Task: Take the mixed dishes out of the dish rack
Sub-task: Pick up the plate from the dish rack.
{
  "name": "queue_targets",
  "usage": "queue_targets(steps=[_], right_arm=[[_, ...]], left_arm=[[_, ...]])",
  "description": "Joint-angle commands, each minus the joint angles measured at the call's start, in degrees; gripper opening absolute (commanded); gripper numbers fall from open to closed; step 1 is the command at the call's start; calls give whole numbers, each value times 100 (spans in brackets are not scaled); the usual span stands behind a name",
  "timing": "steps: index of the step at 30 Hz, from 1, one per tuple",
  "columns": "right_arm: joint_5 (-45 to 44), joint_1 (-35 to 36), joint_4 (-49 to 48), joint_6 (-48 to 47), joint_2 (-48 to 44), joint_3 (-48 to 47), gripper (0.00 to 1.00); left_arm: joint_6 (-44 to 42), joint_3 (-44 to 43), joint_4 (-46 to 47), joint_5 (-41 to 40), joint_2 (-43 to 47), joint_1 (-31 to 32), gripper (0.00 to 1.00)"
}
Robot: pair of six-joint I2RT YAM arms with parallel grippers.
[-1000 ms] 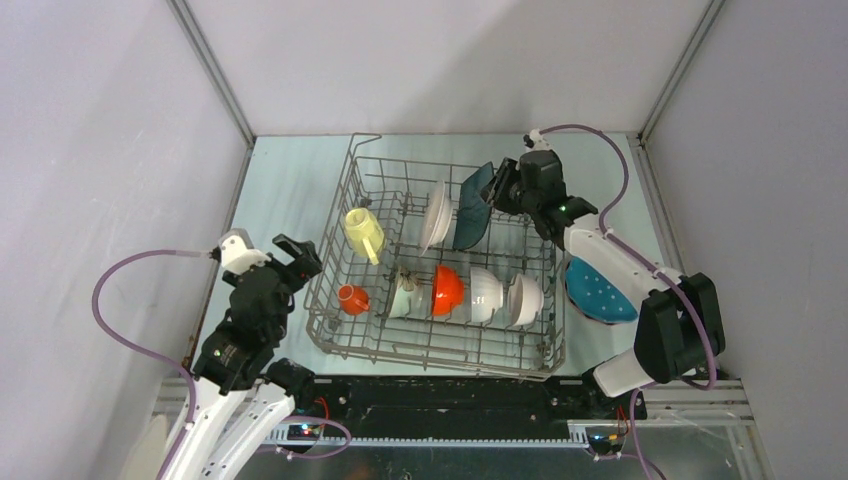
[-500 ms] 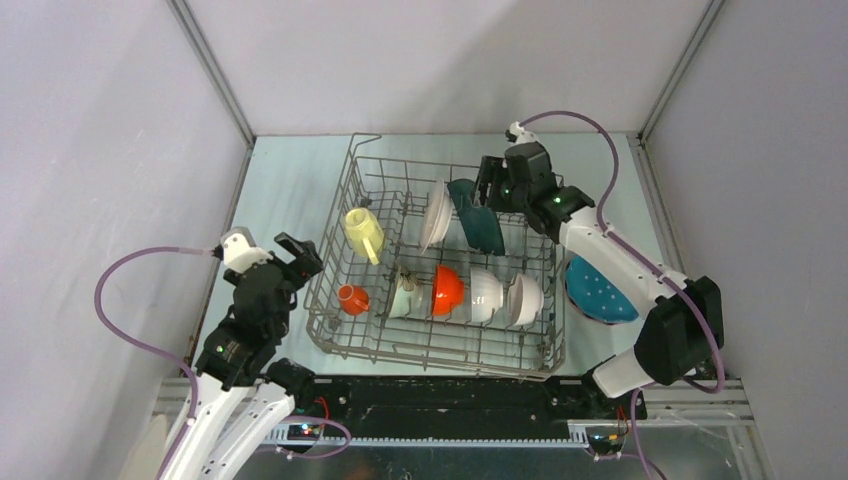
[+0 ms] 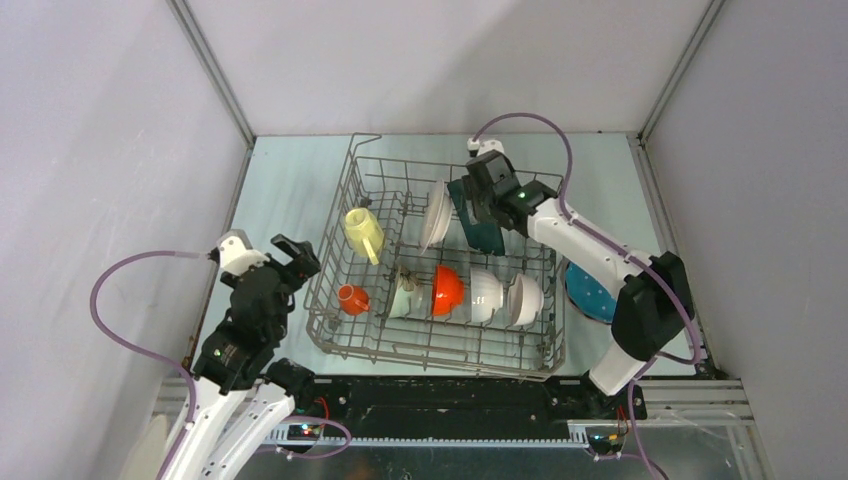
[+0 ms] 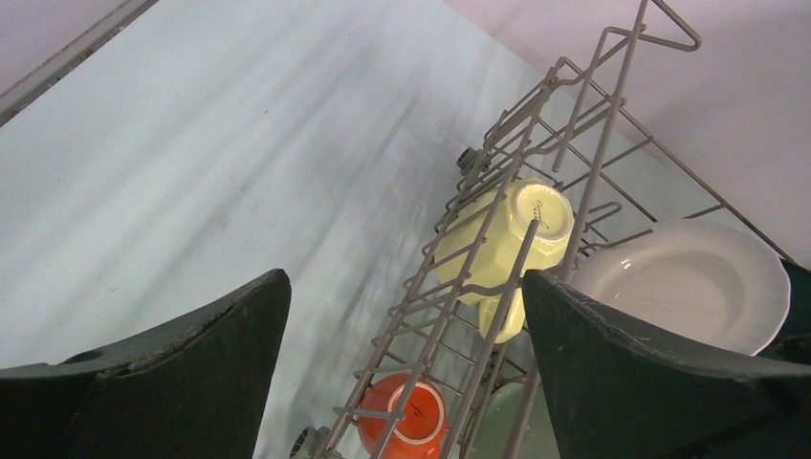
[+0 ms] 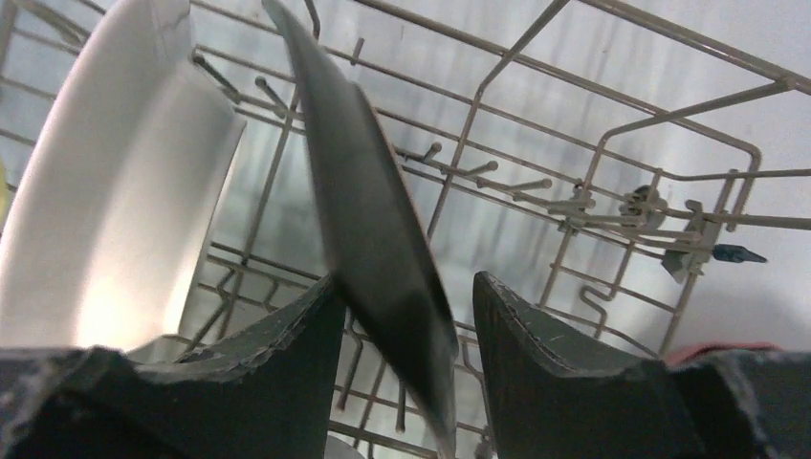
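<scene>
The dish rack point(image 3: 432, 362) holds a white plate point(image 3: 435, 215), a dark teal plate point(image 3: 487, 235), a pale yellow cup point(image 3: 363, 232), an orange mug point(image 3: 351, 299), a pale green bowl point(image 3: 405, 297), an orange bowl point(image 3: 448, 289) and two white bowls point(image 3: 486, 294). My right gripper point(image 3: 478, 200) is over the dark plate's top rim. In the right wrist view its open jaws point(image 5: 406, 282) straddle the dark plate point(image 5: 373, 220): the left finger touches it and the right finger stands apart. My left gripper point(image 3: 290, 255) hangs wide open outside the rack's left wall point(image 4: 574, 124), holding nothing.
A blue speckled plate point(image 3: 590, 290) lies on the table right of the rack, partly behind my right arm. The white plate point(image 5: 115, 201) stands close to the left of the dark one. Grey walls enclose the table on three sides.
My right gripper let the dark plate stand back in the rack, then turned above its top rim with jaws apart. The left arm has not moved.
</scene>
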State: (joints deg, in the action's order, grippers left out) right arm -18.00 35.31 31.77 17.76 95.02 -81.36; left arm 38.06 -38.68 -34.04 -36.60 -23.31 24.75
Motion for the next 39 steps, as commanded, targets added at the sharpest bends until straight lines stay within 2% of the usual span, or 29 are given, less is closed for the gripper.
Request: queue_targets(steps=[1,3,5,6,7,8,10,21,26,31,35,39], right_arm=[[-991,297,-159,-620,-98,104,53],[-1018,359,-444,-679,-165,303,49],[-1130,424,-652,-720,-226,449,37],[-1190,477,-697,-738,-257,502,24],[-1323,503,-779,-789,-270,513,18],[-1383,547,-866,-812,-312,544,6],[-1485,583,-1026,-941,-415,566,0],[-1534,621,-2198,-1432,-1828,562,0],[-1261,352,-2076,-1068,-2439,619,0],[-335,-638,-2072,251,-3505,1284,0],[449,-1819,-2258,1386,-4613,2195,0],[387,-2738,-1675,1883,-5461,2537,0]], left_arm=[[54,1,70,-142,-52,21,98],[52,-12,65,-153,-99,21,98],[52,-24,57,-154,-137,21,98],[52,-25,47,-159,-145,21,98],[52,-21,43,-169,-146,21,98],[52,-24,39,-179,-147,21,98],[56,-26,43,-199,-135,21,98],[59,-25,52,-267,-240,21,98],[94,1,72,-371,-282,21,98],[176,-25,32,-628,-392,21,98],[191,-58,199,-750,-487,21,98],[96,-84,524,-781,-570,21,98]])
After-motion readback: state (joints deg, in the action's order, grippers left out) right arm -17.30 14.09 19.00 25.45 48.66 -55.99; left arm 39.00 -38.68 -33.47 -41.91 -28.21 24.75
